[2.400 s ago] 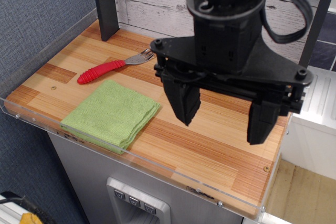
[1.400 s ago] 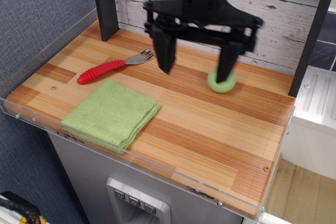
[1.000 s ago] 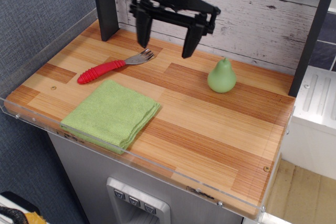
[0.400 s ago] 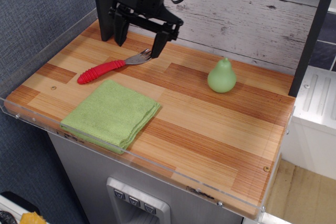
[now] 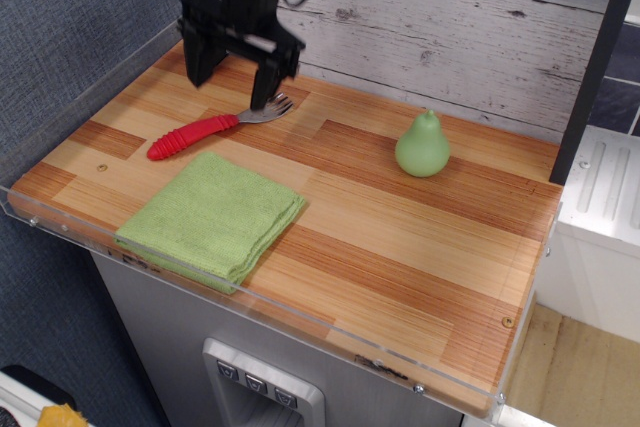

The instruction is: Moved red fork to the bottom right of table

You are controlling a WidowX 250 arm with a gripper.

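The red fork (image 5: 193, 134) lies flat on the wooden table (image 5: 400, 247) at the back left, with its red ribbed handle pointing left and its silver tines to the right. My gripper (image 5: 232, 77) is open and empty. It hangs just behind the fork, over the tines end, with its right finger (image 5: 266, 85) close above the tines. It does not touch the fork.
A folded green cloth (image 5: 212, 215) lies at the front left, just in front of the fork. A green pear (image 5: 422, 145) stands at the back right. A dark post (image 5: 197, 7) rises at the back left. A clear acrylic rim (image 5: 250, 292) runs along the front edge.
My gripper has swept from the front right, close to the camera, back and to the left, and now hangs open just behind the fork. The pear came into view. The fork and cloth have not moved.
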